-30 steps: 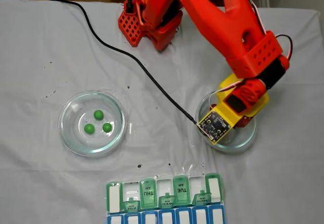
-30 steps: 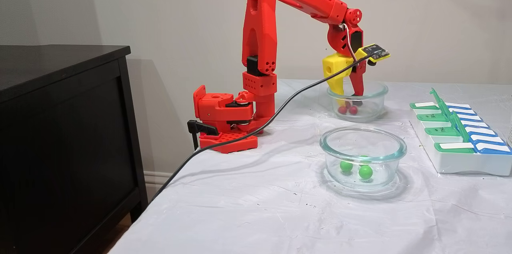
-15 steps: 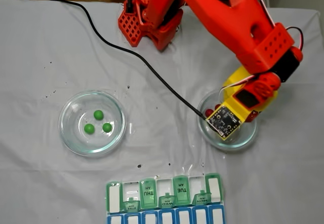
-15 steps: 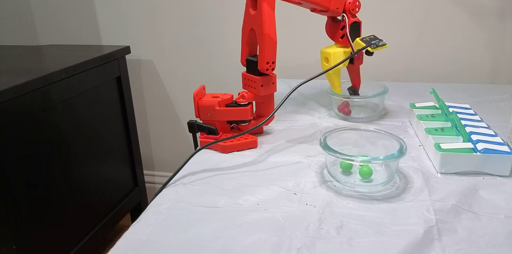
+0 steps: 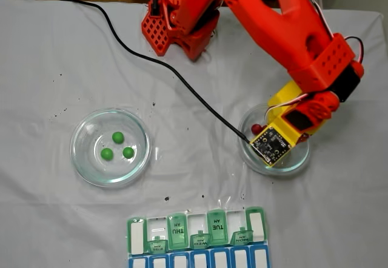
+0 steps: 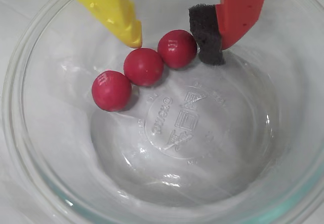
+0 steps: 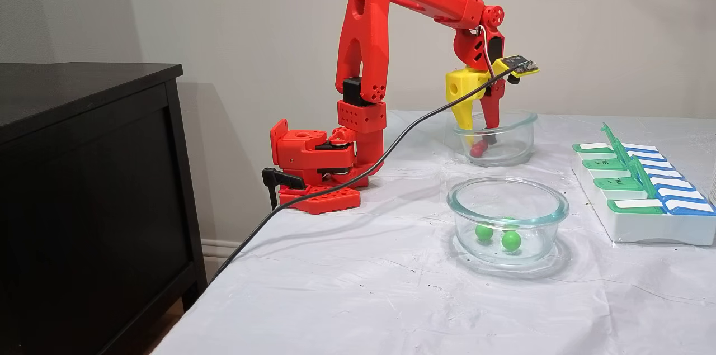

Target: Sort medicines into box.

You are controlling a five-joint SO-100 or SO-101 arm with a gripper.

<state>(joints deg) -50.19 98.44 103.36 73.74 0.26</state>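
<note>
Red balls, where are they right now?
Wrist view: three glossy red balls line the clear glass dish floor, the rightmost between the open claw tips.

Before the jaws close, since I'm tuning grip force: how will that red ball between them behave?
The red ball looks round and glossy, so it may squirt from the open gripper. It touches a second ball, which will probably roll across the smooth glass dish if nudged.

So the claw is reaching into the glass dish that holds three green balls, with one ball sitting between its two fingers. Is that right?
Not quite: the balls are red, not green. The wrist view shows three red balls in the glass dish, one between the open gripper fingers. The green balls lie in the other dish.
</note>
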